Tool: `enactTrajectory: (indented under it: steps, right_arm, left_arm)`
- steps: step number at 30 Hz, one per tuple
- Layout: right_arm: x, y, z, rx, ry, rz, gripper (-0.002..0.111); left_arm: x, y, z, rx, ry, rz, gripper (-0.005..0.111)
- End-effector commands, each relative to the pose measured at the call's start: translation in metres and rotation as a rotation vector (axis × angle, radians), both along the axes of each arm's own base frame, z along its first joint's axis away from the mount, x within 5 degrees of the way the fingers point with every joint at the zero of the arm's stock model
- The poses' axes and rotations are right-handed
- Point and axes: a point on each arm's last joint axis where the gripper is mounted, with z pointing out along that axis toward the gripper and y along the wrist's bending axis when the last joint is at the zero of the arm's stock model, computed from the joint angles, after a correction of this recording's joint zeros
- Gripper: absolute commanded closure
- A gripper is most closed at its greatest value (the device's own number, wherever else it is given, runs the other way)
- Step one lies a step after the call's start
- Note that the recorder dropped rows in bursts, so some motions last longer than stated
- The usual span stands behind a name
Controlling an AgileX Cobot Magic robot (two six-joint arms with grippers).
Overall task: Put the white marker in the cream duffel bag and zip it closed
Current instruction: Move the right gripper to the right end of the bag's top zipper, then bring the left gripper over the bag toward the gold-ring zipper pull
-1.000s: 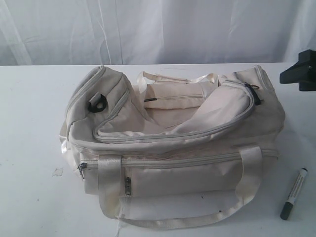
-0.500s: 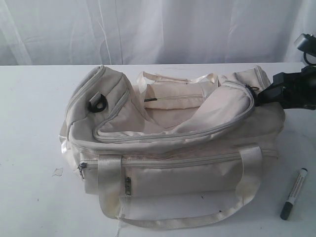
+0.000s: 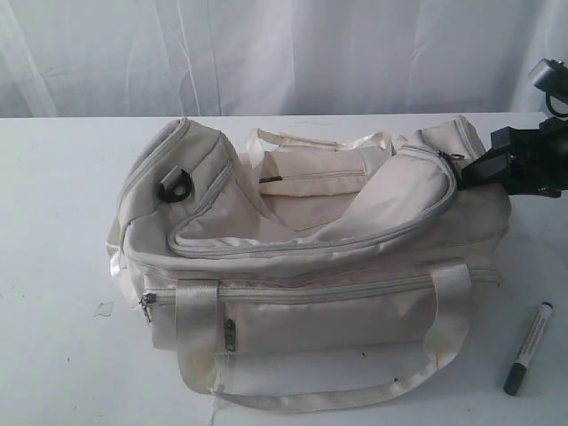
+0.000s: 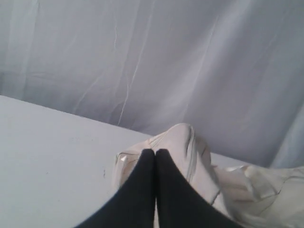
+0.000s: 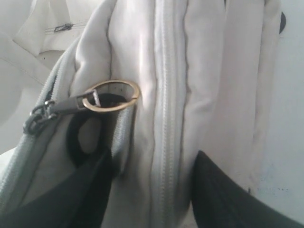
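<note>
The cream duffel bag [image 3: 311, 266] lies in the middle of the white table with its curved top flap [image 3: 355, 226] unzipped and folded open. The white marker [image 3: 528, 348], dark at both ends, lies on the table to the right of the bag's front corner, untouched. My right gripper [image 3: 479, 170] is at the bag's right end, part shut, its fingers [image 5: 223, 190] either side of the end panel [image 5: 209, 71] beside a zipper pull with a brass ring [image 5: 111, 95]. My left gripper [image 4: 155, 151] is shut and empty, off the bag's [image 4: 190, 147] left end, outside the exterior view.
A black plastic strap loop [image 3: 175, 188] sits on the bag's left end. The near webbing handle [image 3: 302, 395] droops onto the table in front. A white curtain [image 3: 284, 53] hangs behind the table. A small scrap [image 3: 104, 309] lies left of the bag.
My right gripper came in from the upper right edge to the bag's right end a second ago, and has barely moved in the last half second. Bag and marker are still.
</note>
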Motion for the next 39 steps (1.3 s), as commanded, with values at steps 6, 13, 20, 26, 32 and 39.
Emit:
enactTrajectory:
  steps: [6, 13, 20, 26, 32, 39]
  right_arm:
    - [0.001, 0.004, 0.003, 0.009, -0.011, 0.021, 0.061]
    - [0.002, 0.003, 0.003, 0.005, -0.018, 0.008, 0.061]
    - [0.003, 0.002, 0.003, -0.002, -0.035, 0.008, 0.066]
    - [0.005, 0.000, 0.003, -0.019, -0.048, -0.014, 0.080]
    - [0.006, 0.000, 0.003, -0.027, -0.054, -0.024, 0.100]
    - [0.005, 0.011, 0.013, 0.091, -0.133, 0.077, 0.108]
  left_arm:
    - [-0.001, 0.000, 0.006, -0.074, -0.072, -0.007, 0.106]
    - [-0.005, -0.019, 0.024, 0.028, -0.099, -0.213, 0.106]
    - [0.022, -0.046, 0.071, 0.239, 0.027, -0.481, 0.090]
    - [0.060, -0.055, 0.085, 0.258, 0.115, -0.583, 0.064]
    - [0.091, -0.068, 0.085, 0.240, 0.165, -0.725, 0.064]
    - [0.119, -0.148, 0.081, 0.441, 0.200, -0.933, 0.064]
